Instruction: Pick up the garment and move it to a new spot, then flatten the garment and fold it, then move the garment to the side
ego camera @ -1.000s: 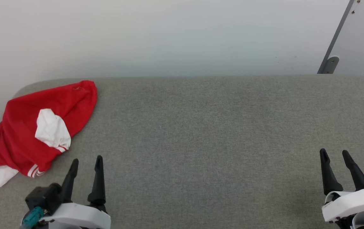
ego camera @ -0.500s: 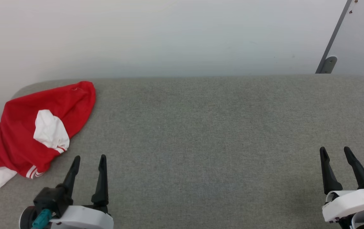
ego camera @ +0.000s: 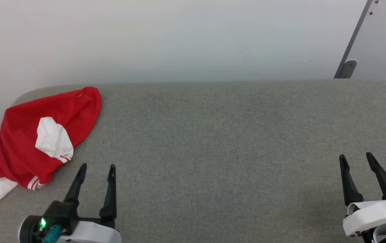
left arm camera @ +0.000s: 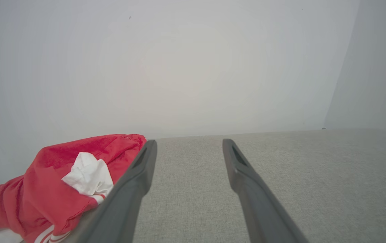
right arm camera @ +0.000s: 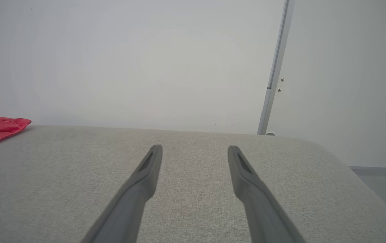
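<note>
Left claw (ego camera: 98,166) agape near garment (ego camera: 17,143)

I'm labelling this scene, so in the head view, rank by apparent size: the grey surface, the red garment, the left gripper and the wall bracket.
1. grey surface
2. garment
3. left gripper, though nearness to the camera enlarges it
4. wall bracket

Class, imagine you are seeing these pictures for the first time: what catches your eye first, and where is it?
The bright red garment with white sleeves stands out at once, lying crumpled at the far left end of the plain grey table. Next come the two dark grippers at the near edge, both open and holding nothing: the left gripper close beside the garment, the right gripper far off at the other end.
</note>
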